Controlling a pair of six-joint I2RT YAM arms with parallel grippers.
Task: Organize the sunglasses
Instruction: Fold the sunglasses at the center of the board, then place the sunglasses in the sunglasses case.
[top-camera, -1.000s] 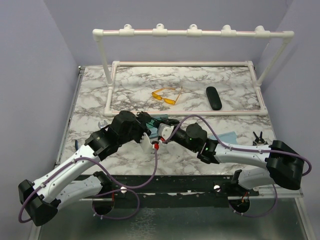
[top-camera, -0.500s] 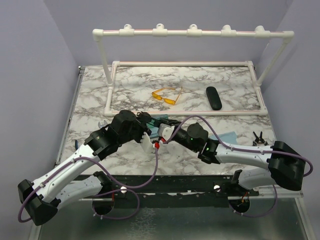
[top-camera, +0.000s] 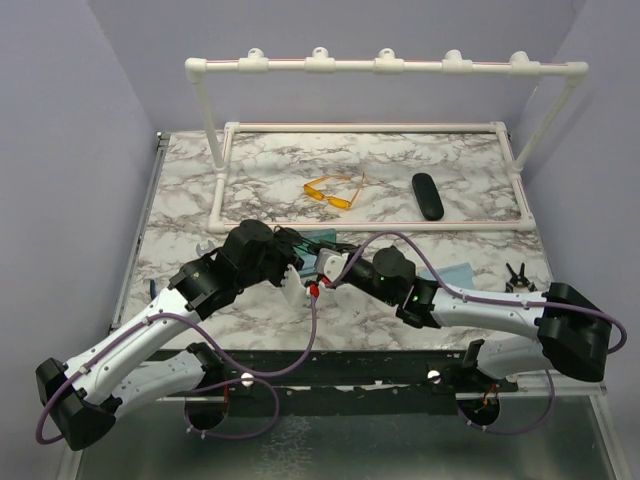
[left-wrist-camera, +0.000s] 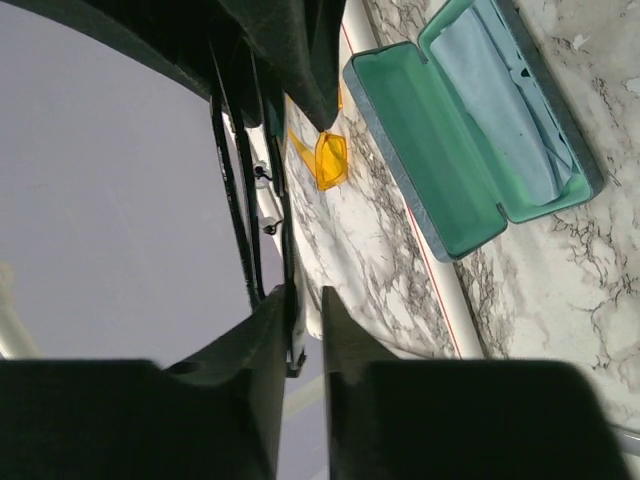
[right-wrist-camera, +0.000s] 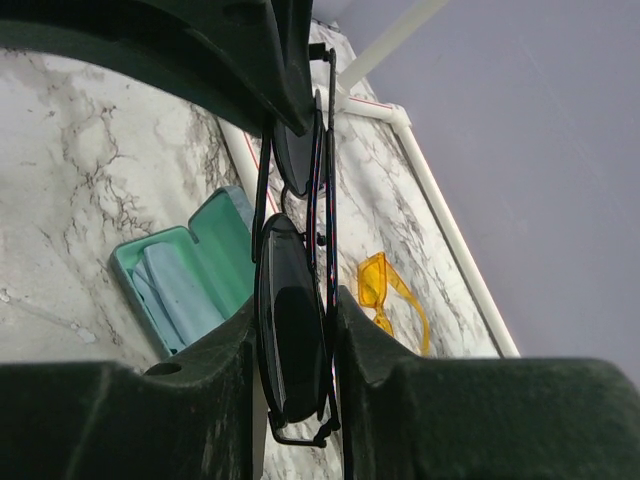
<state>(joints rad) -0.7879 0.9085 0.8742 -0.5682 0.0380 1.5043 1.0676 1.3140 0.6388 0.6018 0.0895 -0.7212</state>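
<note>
The dark wire-framed sunglasses (right-wrist-camera: 293, 340) hang folded in the air between my two grippers, above the open grey-blue case (top-camera: 322, 239). My right gripper (right-wrist-camera: 292, 305) is shut on them, one finger against a dark lens and the other against the folded temple. My left gripper (left-wrist-camera: 307, 300) stands slightly open; the thin wire frame (left-wrist-camera: 240, 200) rests against one finger only, with a gap to the other. In the top view both grippers (top-camera: 300, 262) (top-camera: 326, 266) meet at mid-table. The yellow-orange sunglasses (top-camera: 332, 192) lie on the marble further back.
The case (left-wrist-camera: 470, 130) shows a green lining and a light blue cloth inside. A black oval case (top-camera: 428, 195) lies at the back right. A white pipe rack (top-camera: 385, 65) with a floor frame borders the back half. A small black clip (top-camera: 517, 274) sits at the right edge.
My right gripper has closed in on the dark sunglasses. The left gripper's jaws have parted a little. Both arms have stayed almost still.
</note>
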